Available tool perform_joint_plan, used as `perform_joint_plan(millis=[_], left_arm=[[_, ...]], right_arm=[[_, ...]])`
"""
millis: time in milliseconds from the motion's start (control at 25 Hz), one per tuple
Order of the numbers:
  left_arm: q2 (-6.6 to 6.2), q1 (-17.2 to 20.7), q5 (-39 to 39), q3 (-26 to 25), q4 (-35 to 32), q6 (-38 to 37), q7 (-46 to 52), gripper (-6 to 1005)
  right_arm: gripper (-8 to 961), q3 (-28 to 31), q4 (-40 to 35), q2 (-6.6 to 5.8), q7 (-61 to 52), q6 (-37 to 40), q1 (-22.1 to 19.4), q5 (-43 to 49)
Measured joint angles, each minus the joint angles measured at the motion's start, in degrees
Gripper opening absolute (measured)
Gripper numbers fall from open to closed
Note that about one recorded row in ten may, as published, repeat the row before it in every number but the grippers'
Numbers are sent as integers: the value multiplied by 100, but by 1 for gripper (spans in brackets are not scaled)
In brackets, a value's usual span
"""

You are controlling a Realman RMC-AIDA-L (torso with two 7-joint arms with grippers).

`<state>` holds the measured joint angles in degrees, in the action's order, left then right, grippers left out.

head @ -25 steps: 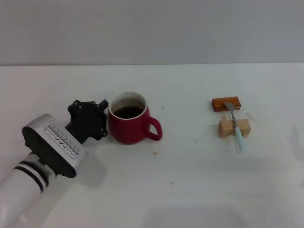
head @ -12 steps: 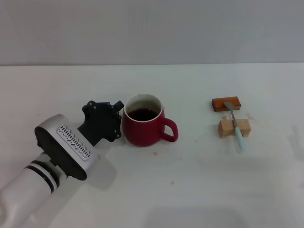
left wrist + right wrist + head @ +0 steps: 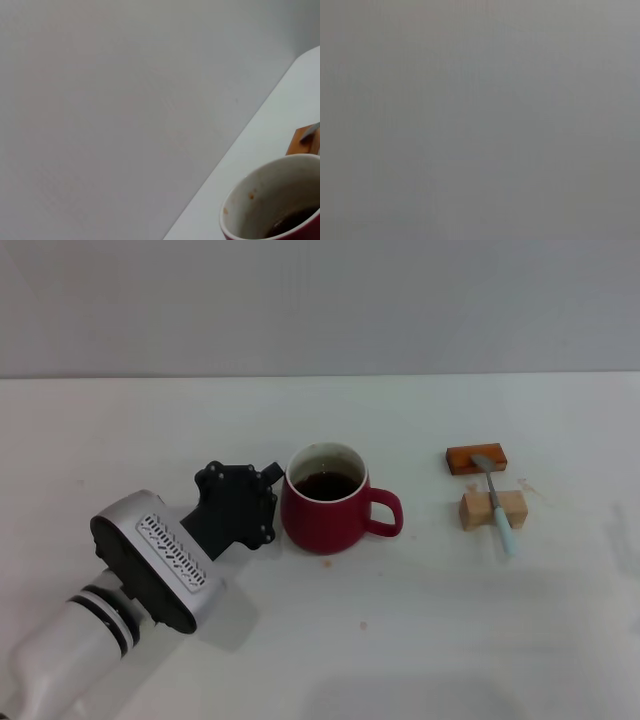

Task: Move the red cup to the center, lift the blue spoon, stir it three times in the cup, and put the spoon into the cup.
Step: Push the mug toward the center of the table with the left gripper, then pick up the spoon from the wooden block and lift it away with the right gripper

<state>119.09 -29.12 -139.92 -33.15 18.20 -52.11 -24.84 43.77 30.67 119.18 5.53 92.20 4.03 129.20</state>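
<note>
The red cup point(image 3: 322, 518) stands upright on the white table, a little left of the middle, with dark liquid inside and its handle pointing right. My left gripper point(image 3: 272, 502) presses against the cup's left side; its black body hides the contact. The left wrist view shows the cup's rim point(image 3: 272, 205) close up. The blue spoon point(image 3: 497, 502) lies to the right, its grey bowl on an orange-brown block point(image 3: 476, 457) and its pale handle across a wooden block point(image 3: 480, 510). My right gripper is out of view.
The white table point(image 3: 420, 640) runs back to a grey wall. Small brown spots dot the surface near the cup. The orange-brown block point(image 3: 302, 141) shows at the edge of the left wrist view. The right wrist view shows only plain grey.
My left arm has moved to the right, and the red cup has moved right with it, toward the table's middle. The spoon and blocks have not moved.
</note>
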Motion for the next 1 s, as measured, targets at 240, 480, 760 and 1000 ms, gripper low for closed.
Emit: perform_joint_plan(millis=[240,480,760,1000], left_arm=[[-10,152,44,-274,31,-187,-18,138],[-30,752,48,-1243,199,-998,167,145],[-70,1631,55,-2140,250,-2098,1750,153],[-51,1922,82,-2449,206,-2129,2099,160]], right_arm=[[754,0,-19,0,0,0,-7,0],[754,-39,-68,9,1,-1,-22,9],[754,-330,-196,9,0,-25,29,0],[754,-521,-253,15,0,-65,19,-9]])
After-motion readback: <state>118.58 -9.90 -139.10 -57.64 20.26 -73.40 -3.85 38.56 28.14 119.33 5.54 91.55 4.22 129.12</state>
